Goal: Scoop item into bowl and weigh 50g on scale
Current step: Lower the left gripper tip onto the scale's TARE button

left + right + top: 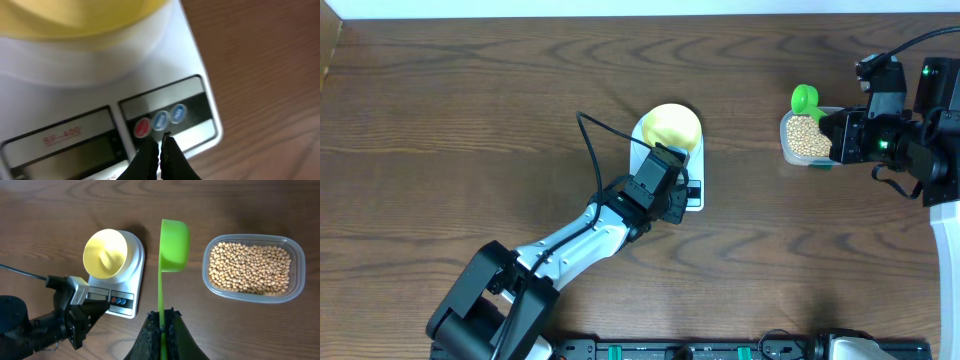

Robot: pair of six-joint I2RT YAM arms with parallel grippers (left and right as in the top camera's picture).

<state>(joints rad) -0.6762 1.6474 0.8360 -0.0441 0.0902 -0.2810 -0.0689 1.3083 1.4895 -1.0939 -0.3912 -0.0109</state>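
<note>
The small pale yellow round bowl (671, 127) stands on the back part of the white digital kitchen scale (694, 192), near the middle of the brown wooden table (470, 100). The left gripper (161, 142) is low over the front panel of the scale. Its two black fingers are drawn almost together with nothing between them, the tips just below the blue button (160, 120) and beside the red button (142, 128); whether they touch the panel is hard to tell. The right gripper (162, 317) is clamped on the handle of the bright green plastic scoop (174, 240), whose cup is between the scale and the clear plastic tub (298, 275). The small tan beans (249, 267) lie in this tub, well apart from the bowl
</note>
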